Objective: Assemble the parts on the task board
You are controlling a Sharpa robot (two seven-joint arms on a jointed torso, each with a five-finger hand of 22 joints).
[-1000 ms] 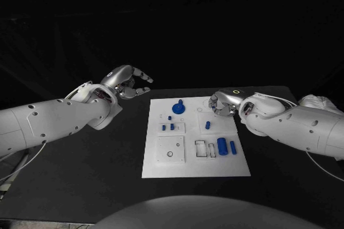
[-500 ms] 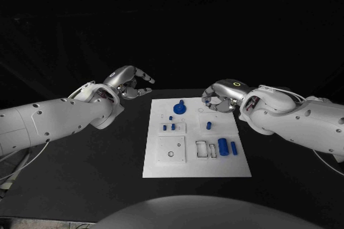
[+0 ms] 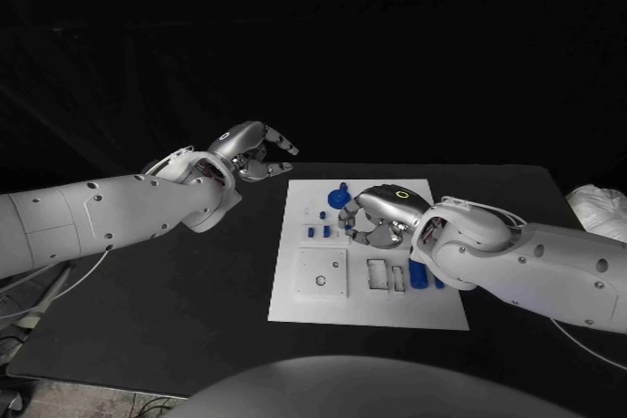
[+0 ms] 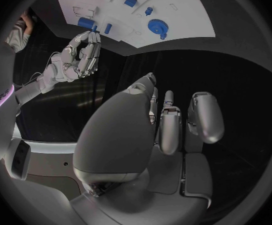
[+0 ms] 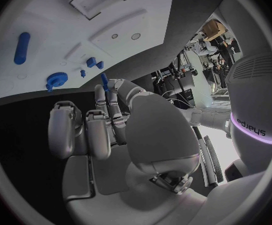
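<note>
Since a second ago my right hand [image 3: 376,215] has come in from the board's right edge to hang over its middle, near the blue gear [image 3: 339,199]. From the right wrist view I see the fingers [image 5: 105,116] curled together, with a small blue peg [image 5: 104,79] pinched at their tips; the left wrist view shows the same pinch from afar, thumb and fingertip meeting in a ring. The peg is tiny there, so I take it as held rather than swear to it.

My left hand [image 3: 252,151] has stayed off the board, raised over the bench [image 3: 170,291] beyond the board's far left corner. Its fingers [image 4: 170,127] are half bent and apart, with nothing in them.

On the board [image 3: 372,309] the gear sits near the far edge. Small blue parts [image 3: 318,230] lie just on the near side of it. A larger blue cylinder [image 3: 416,271] rests toward the right side, partly hidden behind my right forearm. Pale raised plates and slots take up the near half, among them a square plate [image 3: 320,272] with a round hole.
</note>
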